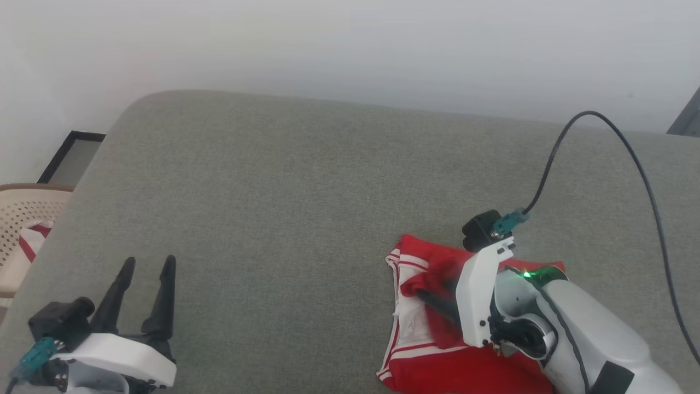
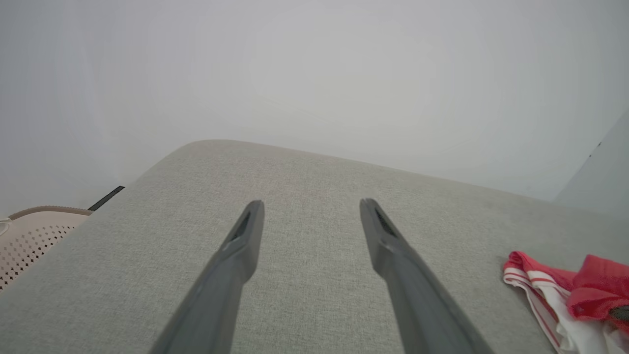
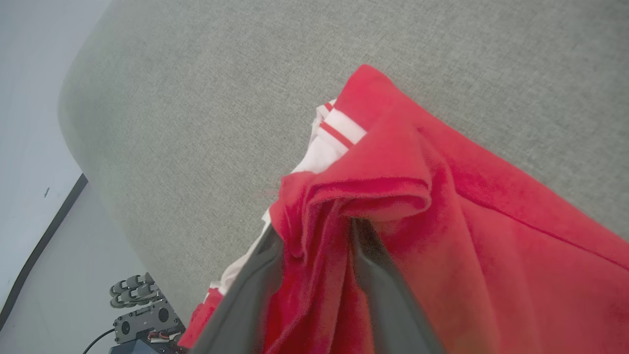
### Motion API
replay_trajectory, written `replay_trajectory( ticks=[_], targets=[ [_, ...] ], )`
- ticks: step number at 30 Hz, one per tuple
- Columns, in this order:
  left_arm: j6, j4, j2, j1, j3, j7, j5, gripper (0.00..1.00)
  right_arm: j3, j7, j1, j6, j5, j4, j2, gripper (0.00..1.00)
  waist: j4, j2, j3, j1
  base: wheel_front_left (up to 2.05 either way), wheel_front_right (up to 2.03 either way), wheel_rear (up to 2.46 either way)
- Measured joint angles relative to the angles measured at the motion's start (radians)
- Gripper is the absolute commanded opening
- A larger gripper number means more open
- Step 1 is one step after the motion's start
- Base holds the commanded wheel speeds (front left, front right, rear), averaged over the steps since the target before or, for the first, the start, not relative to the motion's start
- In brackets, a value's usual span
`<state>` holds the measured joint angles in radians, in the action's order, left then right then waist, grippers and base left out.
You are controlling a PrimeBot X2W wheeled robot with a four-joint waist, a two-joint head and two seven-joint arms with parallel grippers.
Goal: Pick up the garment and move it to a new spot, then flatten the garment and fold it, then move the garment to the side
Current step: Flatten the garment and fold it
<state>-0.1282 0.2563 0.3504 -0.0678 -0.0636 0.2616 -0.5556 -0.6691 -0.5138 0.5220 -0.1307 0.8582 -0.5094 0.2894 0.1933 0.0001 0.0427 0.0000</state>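
Task item: the small red jersey shirt with white sleeves and red-and-white striped trim (image 1: 465, 372) lay crumpled at the lower right of the head view, running down to the bottom edge of the frame.
Garment in the left wrist view: its striped edge and a raised red fold (image 2: 594, 285) sat at the lower right corner.
Garment in the right wrist view: red cloth (image 3: 467, 221) covered the centre and right of the frame, with a strip of white sleeve and striped trim showing at its upper left edge.
Support: the garment rested on a broad grey woven-fabric cushion with a rounded corner (image 1: 273, 191).
Right gripper: the two long dark fingers (image 1: 432, 295) pointed toward the left of the head view, across the garment.
Right grip: in the right wrist view the jaws (image 3: 317, 228) were more than half open and opening, a bunched fold of red cloth between them and rolled over their tips.
Left gripper: it hovered over bare cushion at the lower left of the head view (image 1: 150, 260), well apart from the garment.
Left grip: fingers spread wide with nothing between them (image 2: 310, 203).
Cable: a thin black cord (image 1: 640, 164) arched from the right wrist toward the right edge.
Left edge: a beige perforated plastic basket (image 1: 22, 208) held red-and-white cloth.
Background: a plain pale wall (image 1: 350, 44) filled the top.
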Motion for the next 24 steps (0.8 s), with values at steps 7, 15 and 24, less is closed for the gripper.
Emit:
replay_trajectory(
  ticks=[7, 15, 24],
  targets=[
    [0.0, 0.0, 0.008, 0.016, 0.035, 0.0, -0.008, 1.0, -0.039, 0.045, 0.037, 0.0, 0.032, 0.014, 0.018, 1.0, -0.025, 0.0, -0.015, 0.0, 0.0, 0.0, 0.0],
    [0.0, -0.014, 0.016, 0.05, 0.072, 0.0, -0.011, 1.0, 0.005, 0.175, 0.043, 0.0, 0.018, 0.095, 0.129, 1.0, -0.084, 0.0, -0.032, 0.0, 0.0, 0.0, 0.0],
    [0.0, -0.033, 0.021, 0.086, 0.11, 0.0, -0.011, 1.0, 0.154, 0.393, -0.058, 0.0, -0.031, 0.122, 0.246, 1.0, -0.16, 0.0, -0.043, 0.0, 0.0, 0.0, 0.0]
  ],
)
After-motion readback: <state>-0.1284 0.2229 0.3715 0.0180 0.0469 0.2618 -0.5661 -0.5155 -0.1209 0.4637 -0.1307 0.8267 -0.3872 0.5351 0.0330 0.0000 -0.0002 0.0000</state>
